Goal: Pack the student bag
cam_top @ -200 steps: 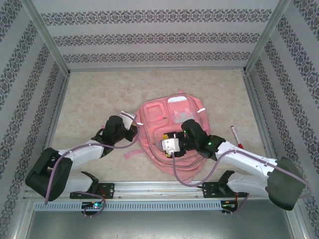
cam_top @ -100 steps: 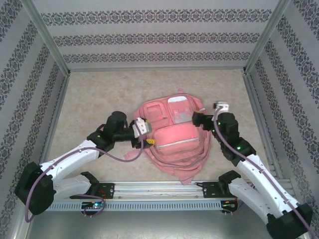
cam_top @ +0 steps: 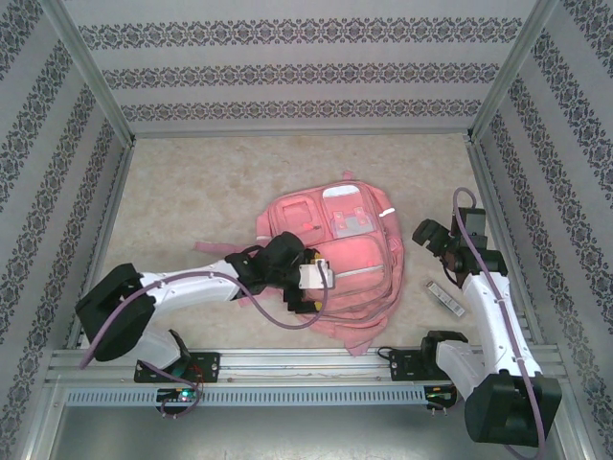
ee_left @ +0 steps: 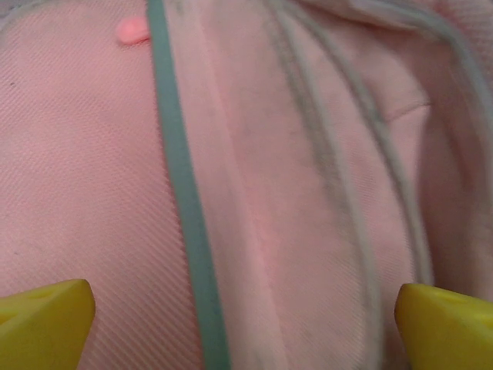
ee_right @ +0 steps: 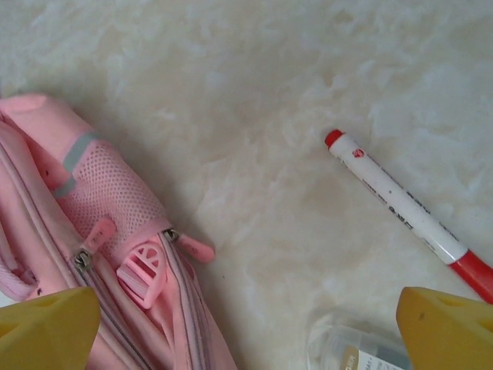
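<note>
The left gripper [ee_left: 245,312] hangs spread wide over the student bag [cam_top: 354,259], and the right gripper [ee_right: 246,320], likewise released and empty, hangs just beside it.

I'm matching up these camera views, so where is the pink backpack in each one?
Top external: student bag mid-table.
Left wrist: its pink fabric close up, grey band left of centre.
Right wrist: lower left corner.
Shared landmark: clear plastic item right of the bag, in top and right wrist views.
</note>
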Controlling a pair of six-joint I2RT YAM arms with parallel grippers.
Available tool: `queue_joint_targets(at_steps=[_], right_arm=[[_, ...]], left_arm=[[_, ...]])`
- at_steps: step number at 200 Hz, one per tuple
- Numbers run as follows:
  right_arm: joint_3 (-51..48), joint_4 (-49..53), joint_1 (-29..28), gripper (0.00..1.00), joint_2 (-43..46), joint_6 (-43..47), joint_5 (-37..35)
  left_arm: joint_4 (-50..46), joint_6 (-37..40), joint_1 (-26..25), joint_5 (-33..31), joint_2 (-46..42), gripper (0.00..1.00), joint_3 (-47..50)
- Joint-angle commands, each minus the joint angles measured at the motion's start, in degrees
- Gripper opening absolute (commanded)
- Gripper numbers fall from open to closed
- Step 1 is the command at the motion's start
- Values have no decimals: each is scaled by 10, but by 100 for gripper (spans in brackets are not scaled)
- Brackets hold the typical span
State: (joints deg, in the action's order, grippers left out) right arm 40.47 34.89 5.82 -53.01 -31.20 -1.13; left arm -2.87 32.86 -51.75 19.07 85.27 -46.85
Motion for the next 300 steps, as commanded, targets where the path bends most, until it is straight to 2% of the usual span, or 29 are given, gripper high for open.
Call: queue_joint_targets(at_steps=[1, 11, 29, 39, 48, 53, 63, 71, 79, 89, 94, 100, 105, 114, 143, 167, 199, 221, 236, 259, 284, 300], right_arm=[[8, 44, 10, 98, 6, -19, -45], [8, 55, 19, 98, 2, -29, -67], [7, 63, 50, 97, -17, -31, -67], [8, 67, 76, 97, -35, -36, -49], [7, 59, 102, 94, -51, -16, -4], [7, 52, 116, 92, -61, 5, 27], [12, 52, 137, 92, -83, 35, 60], [22, 67, 149, 92, -102, 44, 53], [30, 71, 157, 87, -119, 60, 41], [34, 72, 161, 87, -136, 75, 23], [36, 72, 164, 87, -144, 80, 12], [37, 70, 166, 87, -153, 88, 1], [37, 68, 169, 87, -161, 94, -9], [37, 65, 177, 86, -174, 105, -21], [42, 42, 200, 84, -222, 127, 3], [61, 40, 200, 77, -287, 151, 35], [87, 39, 195, 73, -363, 168, 53], [107, 50, 187, 71, -400, 176, 44], [119, 57, 181, 65, -425, 182, 52], [130, 63, 152, 43, -437, 193, 53], [140, 62, 113, 31, -438, 207, 45], [147, 58, 100, 17, -440, 207, 57]], left_arm=[[-43, -86, -5, -117, 43, 100, -76], [-99, -110, -5, -137, 71, 100, -124], [-162, -118, -5, -133, 107, 100, -175], [-165, -123, -5, -129, 109, 100, -180], [-163, -136, -4, -125, 103, 94, -182], [-164, -144, -3, -121, 97, 87, -184], [-163, -167, -1, -118, 82, 62, -189], [-162, -179, 2, -113, 69, 49, -191], [-159, -183, 4, -112, 57, 43, -191], [-152, -185, 10, -117, 46, 35, -184], [-148, -187, 16, -119, 42, 25, -181], [-143, -192, 23, -120, 39, 8, -178], [-139, -198, 31, -123, 39, 0, -175], [-132, -210, 47, -118, 39, 0, -172], [-129, -248, 99, -58, 44, 0, -184], [-128, -280, 132, -22, 44, 0, -190], [-116, -296, 162, 47, 42, 0, -182], [-121, -289, 166, 56, 38, 0, -178], [-123, -284, 168, 52, 33, 0, -174], [-121, -289, 173, 51, 29, 0, -171], [-113, -304, 175, 57, 28, 0, -170], [-106, -308, 175, 72, 28, 0, -168]])
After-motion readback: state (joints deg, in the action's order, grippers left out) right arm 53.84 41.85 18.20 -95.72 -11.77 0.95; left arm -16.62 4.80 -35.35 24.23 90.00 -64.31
